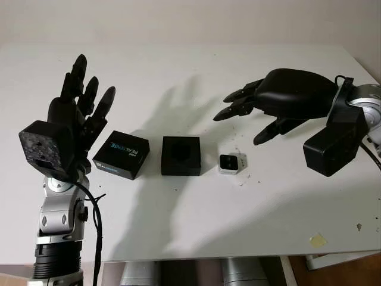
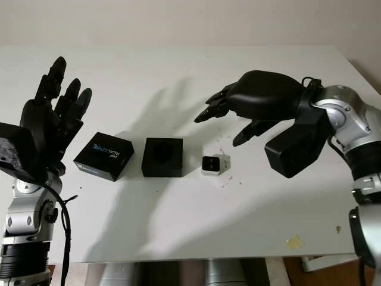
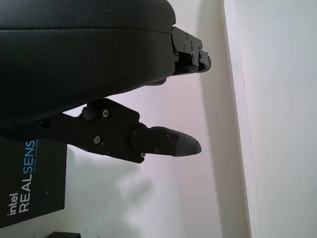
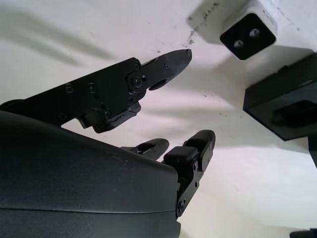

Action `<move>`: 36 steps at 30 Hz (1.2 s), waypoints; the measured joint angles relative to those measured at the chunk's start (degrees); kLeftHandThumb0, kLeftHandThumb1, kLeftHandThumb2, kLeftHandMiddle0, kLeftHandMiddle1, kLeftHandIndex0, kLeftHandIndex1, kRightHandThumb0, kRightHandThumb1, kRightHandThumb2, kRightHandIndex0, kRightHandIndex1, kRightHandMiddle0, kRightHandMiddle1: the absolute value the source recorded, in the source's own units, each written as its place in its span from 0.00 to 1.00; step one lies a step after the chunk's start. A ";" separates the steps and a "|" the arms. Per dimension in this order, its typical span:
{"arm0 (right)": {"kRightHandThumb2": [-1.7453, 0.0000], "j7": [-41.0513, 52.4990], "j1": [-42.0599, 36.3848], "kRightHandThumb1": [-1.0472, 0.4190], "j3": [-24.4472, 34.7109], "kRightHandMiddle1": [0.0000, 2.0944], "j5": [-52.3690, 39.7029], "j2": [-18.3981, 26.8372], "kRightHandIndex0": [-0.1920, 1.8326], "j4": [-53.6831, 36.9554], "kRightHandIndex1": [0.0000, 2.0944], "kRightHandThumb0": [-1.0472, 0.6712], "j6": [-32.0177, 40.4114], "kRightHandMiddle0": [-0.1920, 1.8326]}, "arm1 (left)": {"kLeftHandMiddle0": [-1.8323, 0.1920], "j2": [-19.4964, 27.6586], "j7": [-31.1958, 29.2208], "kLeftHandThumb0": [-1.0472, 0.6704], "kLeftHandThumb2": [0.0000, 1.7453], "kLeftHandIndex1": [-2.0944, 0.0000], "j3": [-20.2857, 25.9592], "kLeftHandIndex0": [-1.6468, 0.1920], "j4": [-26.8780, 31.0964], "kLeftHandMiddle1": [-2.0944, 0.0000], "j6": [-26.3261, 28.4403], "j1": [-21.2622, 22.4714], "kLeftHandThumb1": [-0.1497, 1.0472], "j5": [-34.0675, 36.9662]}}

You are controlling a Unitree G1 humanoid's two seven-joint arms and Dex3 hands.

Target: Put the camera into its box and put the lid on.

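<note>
Step in hand: approach to the camera; nothing grasped yet, box unfilled, lid off

Camera: small white cube with dark lens face, on the tabletop, just right of the box, apart from it

Box: black, open, dark hollow showing, centre of the row

Lid: black, printed lettering on top, lying left of the box, near it but apart

Right hand: held above the tabletop, up and to the far right of the camera, fingertips pointing left; released, holding nothing, touching nothing. In the right wrist view the fingertips stand near the camera but clear of it

Left hand: raised at the left, beside the lid on its far left side; released, holding nothing

Next move, as judged: right hand to come down and nearer until fingers stand either side of the camera, then close on it. The cube is small and sits close to the box wall, so the finger on that side has little room; a slip could push the camera against the box
</note>
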State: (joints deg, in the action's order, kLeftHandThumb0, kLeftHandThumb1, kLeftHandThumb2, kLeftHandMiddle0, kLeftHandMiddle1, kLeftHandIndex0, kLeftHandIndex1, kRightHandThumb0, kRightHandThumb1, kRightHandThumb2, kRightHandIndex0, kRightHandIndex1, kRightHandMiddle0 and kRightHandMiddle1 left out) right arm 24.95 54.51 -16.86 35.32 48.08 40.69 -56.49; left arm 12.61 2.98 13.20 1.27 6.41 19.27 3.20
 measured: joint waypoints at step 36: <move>0.97 -17.01 -5.73 0.06 -5.14 0.20 12.04 0.47 0.22 -1.77 0.02 0.37 -4.34 0.30 | 0.78 0.53 4.25 0.35 0.12 0.87 -0.72 0.80 -0.56 0.96 1.20 1.66 1.00 -5.40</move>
State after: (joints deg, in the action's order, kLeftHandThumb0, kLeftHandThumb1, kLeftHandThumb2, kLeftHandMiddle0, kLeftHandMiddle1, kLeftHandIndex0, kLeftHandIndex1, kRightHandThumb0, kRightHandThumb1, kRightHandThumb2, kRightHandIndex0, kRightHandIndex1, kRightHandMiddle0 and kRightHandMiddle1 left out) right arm 7.93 48.77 -22.00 47.36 48.55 38.92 -60.83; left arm 13.14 7.24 12.48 0.71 7.61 20.93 -2.20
